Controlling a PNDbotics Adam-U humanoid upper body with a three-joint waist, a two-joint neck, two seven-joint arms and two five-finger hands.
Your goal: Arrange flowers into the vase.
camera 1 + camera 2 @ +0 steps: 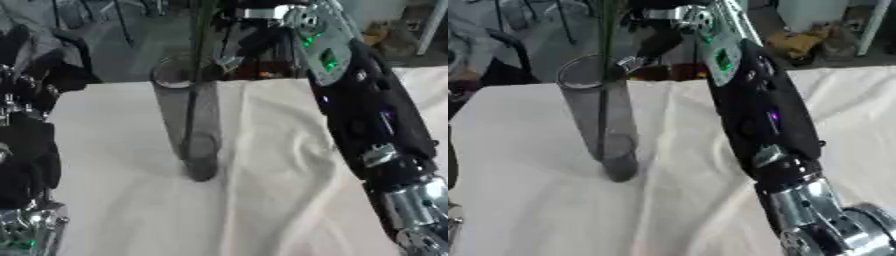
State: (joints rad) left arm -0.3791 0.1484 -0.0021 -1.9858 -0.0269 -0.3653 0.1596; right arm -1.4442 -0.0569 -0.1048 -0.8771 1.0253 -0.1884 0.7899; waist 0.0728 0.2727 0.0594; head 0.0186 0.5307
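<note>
On the table: one vase, one bunch of stems, two robot arms in view.

Vase: a single tall clear cylinder [598, 117] of smoky grey glass, standing on the cloth left of centre, its round mouth open at the top and its base on the cloth. It looks tilted in both views; whether that is the camera's angle I cannot tell.

Flower stems: one thin cluster of dark green stems [606, 30] running down through the vase mouth and inside the glass toward the bottom. No blossoms show; the tops pass out of the upper edge.

Right hand: the right hand [661, 35] is at the top, just beside the stems above the vase rim, at the end of a long black forearm with green lights. It is dark and partly hidden, so whether its fingers are curled on the stems or apart I cannot tell.

Left arm: one black and silver arm [26, 165] along the left edge; its hand's fingers cannot be made out.

Surface: a white cloth [280, 150], creased, with a long fold running down its middle.

Room: grey floor beyond the far edge, with dark clutter and something yellow at the upper right.
</note>
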